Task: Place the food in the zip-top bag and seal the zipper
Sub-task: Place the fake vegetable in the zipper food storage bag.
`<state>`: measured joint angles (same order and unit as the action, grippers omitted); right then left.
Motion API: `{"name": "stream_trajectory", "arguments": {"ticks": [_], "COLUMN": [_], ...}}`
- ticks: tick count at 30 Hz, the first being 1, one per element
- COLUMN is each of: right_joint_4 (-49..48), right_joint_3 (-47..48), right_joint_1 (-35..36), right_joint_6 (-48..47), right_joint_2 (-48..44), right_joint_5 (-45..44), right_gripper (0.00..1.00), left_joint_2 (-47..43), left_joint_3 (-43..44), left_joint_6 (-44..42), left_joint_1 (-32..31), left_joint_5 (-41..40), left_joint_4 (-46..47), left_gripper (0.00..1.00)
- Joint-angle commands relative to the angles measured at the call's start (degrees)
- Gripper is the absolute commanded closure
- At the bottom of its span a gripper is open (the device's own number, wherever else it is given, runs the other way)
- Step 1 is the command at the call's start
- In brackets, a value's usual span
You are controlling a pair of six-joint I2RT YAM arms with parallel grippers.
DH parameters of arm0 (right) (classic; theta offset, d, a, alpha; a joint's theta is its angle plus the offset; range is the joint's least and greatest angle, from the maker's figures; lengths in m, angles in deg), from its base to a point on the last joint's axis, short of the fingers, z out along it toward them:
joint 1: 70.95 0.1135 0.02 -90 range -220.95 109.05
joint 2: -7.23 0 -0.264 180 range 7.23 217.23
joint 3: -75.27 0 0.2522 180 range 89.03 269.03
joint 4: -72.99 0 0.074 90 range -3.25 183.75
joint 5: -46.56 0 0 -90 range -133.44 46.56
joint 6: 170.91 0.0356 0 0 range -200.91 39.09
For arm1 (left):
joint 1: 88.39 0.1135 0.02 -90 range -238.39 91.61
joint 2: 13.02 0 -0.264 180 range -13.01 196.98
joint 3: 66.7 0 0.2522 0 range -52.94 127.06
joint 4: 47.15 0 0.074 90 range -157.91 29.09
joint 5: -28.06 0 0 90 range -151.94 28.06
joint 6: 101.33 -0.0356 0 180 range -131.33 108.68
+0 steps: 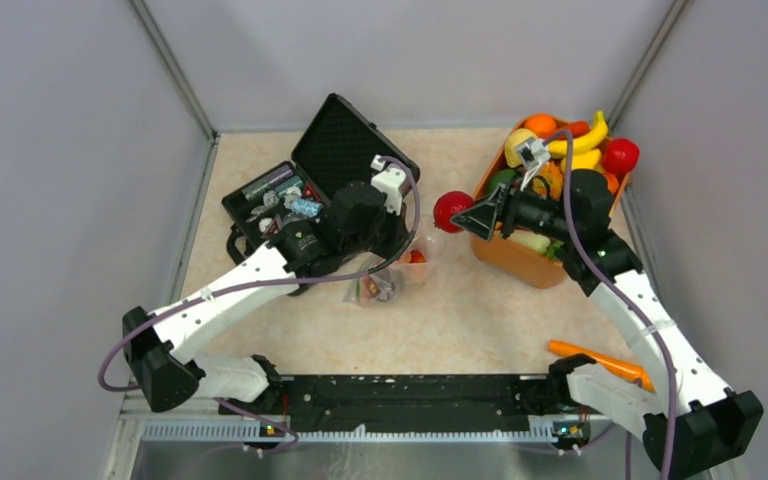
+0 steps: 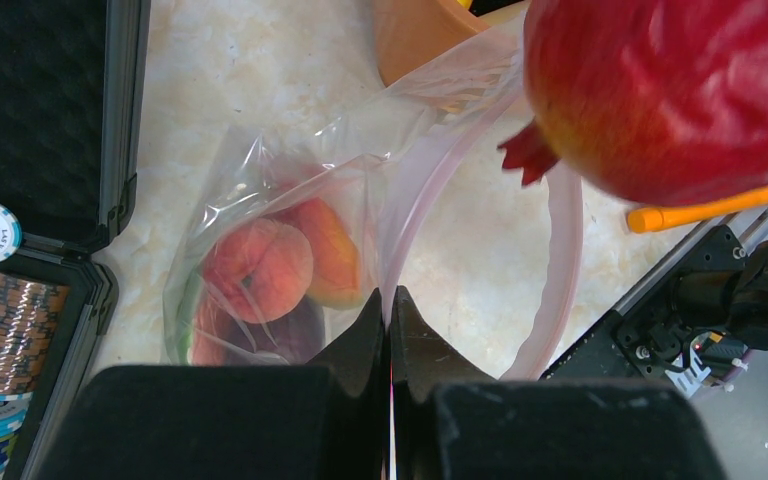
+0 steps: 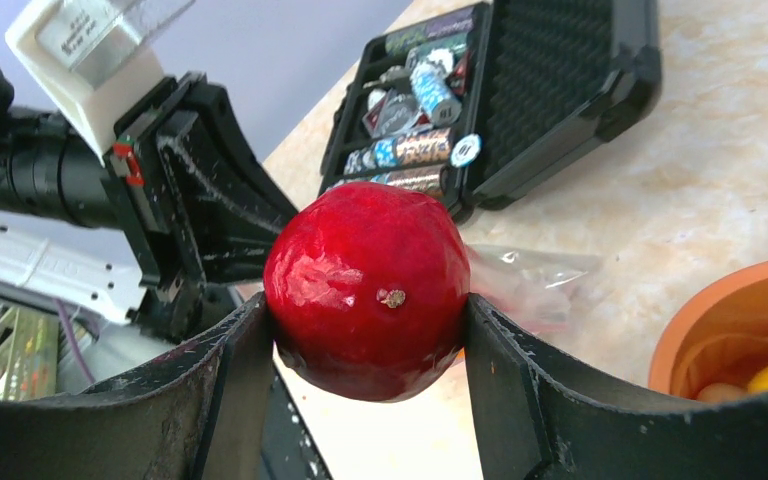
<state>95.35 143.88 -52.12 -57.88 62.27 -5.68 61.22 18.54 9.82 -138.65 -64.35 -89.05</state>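
The left arm's jaws were clenched on the mouth edge of the zip-top bag (image 2: 260,190), and the pink-red zipper (image 2: 567,250) looped open beside them. The bag lay on the worktop (image 1: 460,320) just in front of the open black case (image 1: 345,140). It held a peach (image 2: 258,268), an orange-red piece (image 2: 334,250) touching the peach, and a dark purple piece (image 2: 285,335) below them. The right arm's jaws grasped a red pomegranate (image 3: 365,285), held off the worktop between the bag and the orange basket (image 1: 513,258). The basket contained a banana (image 1: 582,143), an orange (image 1: 540,124), a yellow pear (image 1: 516,145) and another red fruit (image 1: 620,156). Small wrapped items (image 1: 285,200) filled the case. An orange stick (image 1: 595,358) lay near the right arm's base.
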Motion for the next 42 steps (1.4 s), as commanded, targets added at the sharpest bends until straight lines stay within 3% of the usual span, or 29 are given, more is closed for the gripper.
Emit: {"name": "stream_trajectory", "arguments": {"ticks": [1,7,16,19,21,31,38,42], "right_joint_4": [-0.72,1.71,6.52,6.81,7.47,6.93,5.66,4.69], "right_joint_3": [1.29,3.22,6.04,6.57,6.89,6.52,6.14,5.79], "right_joint_1": [1.6,4.88,7.96,8.24,8.24,8.25,8.24,8.25], "right_joint_6": [-2.88,-5.24,-8.02,-7.86,-7.27,-7.13,-7.53,-6.6], "right_joint_2": [0.7,2.9,5.34,6.07,6.35,5.42,6.22,5.54], "right_joint_5": [4.6,1.01,-12.81,-13.2,-15.09,-15.09,-5.48,-7.05], "right_gripper": [0.59,0.59,0.58,0.49,0.35,0.29,0.25,0.25], "left_joint_2": [0.34,0.82,0.73,0.86,0.94,0.61,0.86,1.33], "left_joint_3": [3.34,4.24,4.59,4.85,4.94,4.72,4.76,5.06], "left_joint_6": [0.41,0.21,0.3,0.13,0.12,0.24,0.3,0.3], "left_joint_1": [0.25,0.25,0.25,0.25,0.25,0.25,0.25,0.25], "left_joint_5": [-0.01,0.0,0.43,0.86,1.09,0.72,0.73,1.16], "left_joint_4": [2.88,2.47,2.1,2.21,2.24,2.19,2.21,2.04], "left_gripper": [1.0,1.0,1.0,1.0,1.0,1.0,1.0,1.0]}}
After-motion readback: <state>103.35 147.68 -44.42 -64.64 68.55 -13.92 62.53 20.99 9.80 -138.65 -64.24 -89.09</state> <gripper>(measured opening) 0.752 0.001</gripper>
